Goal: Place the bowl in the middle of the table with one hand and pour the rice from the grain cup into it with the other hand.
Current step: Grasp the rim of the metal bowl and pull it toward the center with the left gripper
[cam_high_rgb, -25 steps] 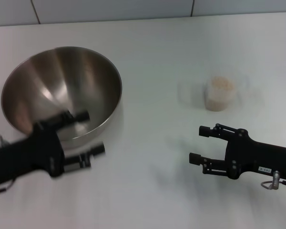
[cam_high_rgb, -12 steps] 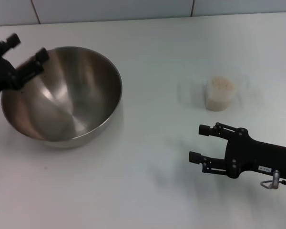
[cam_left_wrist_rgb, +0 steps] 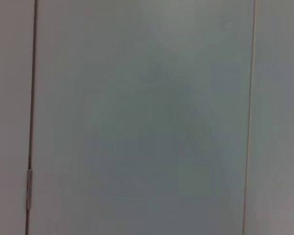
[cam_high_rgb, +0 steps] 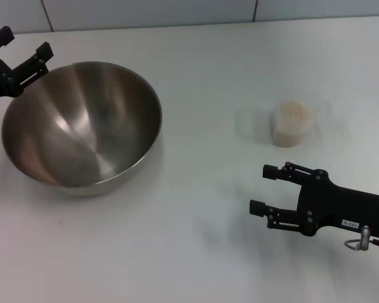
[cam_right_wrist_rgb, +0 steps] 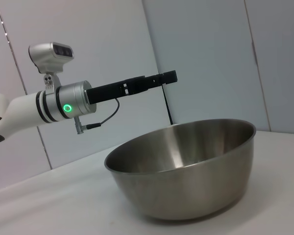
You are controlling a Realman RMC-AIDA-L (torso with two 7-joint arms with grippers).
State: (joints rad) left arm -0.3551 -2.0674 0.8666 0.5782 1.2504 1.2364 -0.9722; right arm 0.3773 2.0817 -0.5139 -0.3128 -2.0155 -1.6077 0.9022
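The stainless-steel bowl (cam_high_rgb: pixel 82 126) stands upright and empty on the left part of the white table (cam_high_rgb: pixel 196 240). It also shows in the right wrist view (cam_right_wrist_rgb: pixel 186 166). My left gripper (cam_high_rgb: pixel 24 43) is open and empty, raised above the table beside the bowl's far left rim, apart from it. The right wrist view shows it (cam_right_wrist_rgb: pixel 137 84) side-on above the bowl. The clear grain cup (cam_high_rgb: pixel 292 124) stands upright at the right, filled with rice (cam_high_rgb: pixel 294 111). My right gripper (cam_high_rgb: pixel 261 188) is open and empty, low over the table in front of the cup.
A grey panelled wall (cam_high_rgb: pixel 177 11) runs behind the table's far edge; the left wrist view shows only that wall (cam_left_wrist_rgb: pixel 147 117). White tabletop lies between the bowl and the cup.
My left gripper has moved from the bowl's near rim up and back to its far left side. The bowl, the cup and the right arm have not moved.
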